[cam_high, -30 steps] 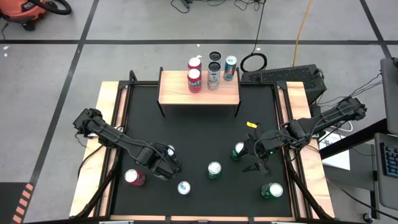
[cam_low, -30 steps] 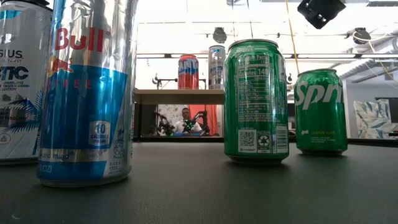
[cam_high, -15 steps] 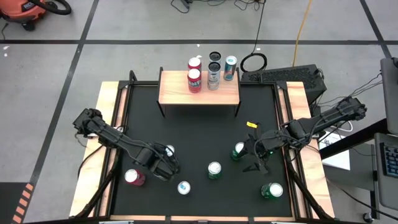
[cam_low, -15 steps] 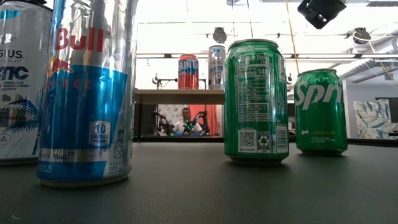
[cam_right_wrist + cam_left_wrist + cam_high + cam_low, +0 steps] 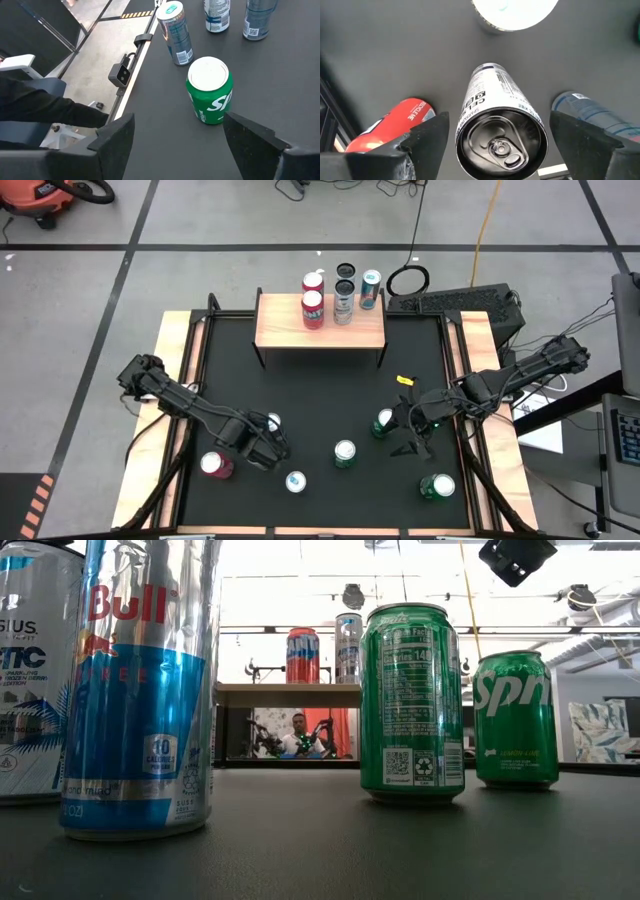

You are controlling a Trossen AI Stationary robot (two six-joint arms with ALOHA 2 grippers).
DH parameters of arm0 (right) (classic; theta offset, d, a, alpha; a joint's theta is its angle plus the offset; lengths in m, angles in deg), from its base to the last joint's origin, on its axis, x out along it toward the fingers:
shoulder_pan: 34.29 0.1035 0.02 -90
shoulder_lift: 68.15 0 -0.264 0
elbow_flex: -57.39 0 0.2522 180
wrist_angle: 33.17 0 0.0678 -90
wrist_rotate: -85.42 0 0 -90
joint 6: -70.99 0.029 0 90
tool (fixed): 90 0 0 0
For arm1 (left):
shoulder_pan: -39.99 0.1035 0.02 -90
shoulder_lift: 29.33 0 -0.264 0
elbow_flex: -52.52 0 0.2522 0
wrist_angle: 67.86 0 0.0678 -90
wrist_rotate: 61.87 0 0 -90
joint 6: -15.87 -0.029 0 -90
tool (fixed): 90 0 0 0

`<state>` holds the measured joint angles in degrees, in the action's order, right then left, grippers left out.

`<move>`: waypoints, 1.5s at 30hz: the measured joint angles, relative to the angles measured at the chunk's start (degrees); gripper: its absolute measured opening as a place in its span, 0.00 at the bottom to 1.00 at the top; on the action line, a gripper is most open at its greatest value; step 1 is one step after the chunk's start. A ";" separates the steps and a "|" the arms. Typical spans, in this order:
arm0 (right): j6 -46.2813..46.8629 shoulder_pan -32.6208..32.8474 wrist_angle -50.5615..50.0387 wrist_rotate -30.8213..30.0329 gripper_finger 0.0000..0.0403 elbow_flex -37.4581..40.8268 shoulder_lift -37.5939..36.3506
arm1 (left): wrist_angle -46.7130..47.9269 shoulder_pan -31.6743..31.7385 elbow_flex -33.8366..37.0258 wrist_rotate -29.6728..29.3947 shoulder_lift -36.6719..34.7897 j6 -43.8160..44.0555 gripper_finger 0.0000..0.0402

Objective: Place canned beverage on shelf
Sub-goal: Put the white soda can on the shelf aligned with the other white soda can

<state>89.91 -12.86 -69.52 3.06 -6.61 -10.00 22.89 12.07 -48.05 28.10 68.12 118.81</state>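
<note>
Left wrist view shows the left gripper point(image 5: 495, 145) straddling a white slim can point(image 5: 501, 137), fingers point(image 5: 427, 140) wide on both sides with visible gaps, so not clamped yet. Pull-tab top is facing the lens, can upright on the table point(image 5: 310, 395).

From the high view, that can point(image 5: 272, 423) stands near the table's left front, a red can point(image 5: 212, 466) just beside it toward the left front corner, a blue-and-silver one point(image 5: 296, 481) by the front edge.

Right gripper point(image 5: 410, 435) waits near the right edge, jaws spread, holding nothing; a green can point(image 5: 209, 90) stands just ahead of it, clear of the fingers.

Shelf point(image 5: 320, 330) is at the back edge, centre. It carries two red cans, a dark one point(image 5: 343, 302), and silver and teal ones.

Step in hand, as I read it: pre-grasp on the white can.

Next move needs: close squarely on the body, lift straight to clear the red neighbour, carry to the back edge, set down on bare board right of the dark can. Slim can looks tippy if gripped too high.
</note>
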 joint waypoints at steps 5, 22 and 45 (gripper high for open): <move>-0.07 0.00 0.00 -0.03 0.70 -0.01 0.00 | -0.40 0.00 0.00 1.69 0.00 0.08 0.82; 0.08 0.00 0.02 -0.09 0.70 -0.02 0.00 | -1.69 -0.24 0.04 3.06 1.81 0.03 0.79; -0.23 0.00 2.76 -0.14 0.70 0.00 0.00 | 0.44 0.17 -4.91 8.02 1.07 -0.33 0.62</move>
<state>89.68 -12.86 -66.76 2.92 -6.61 -10.00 23.34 12.25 -52.96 36.12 69.19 118.48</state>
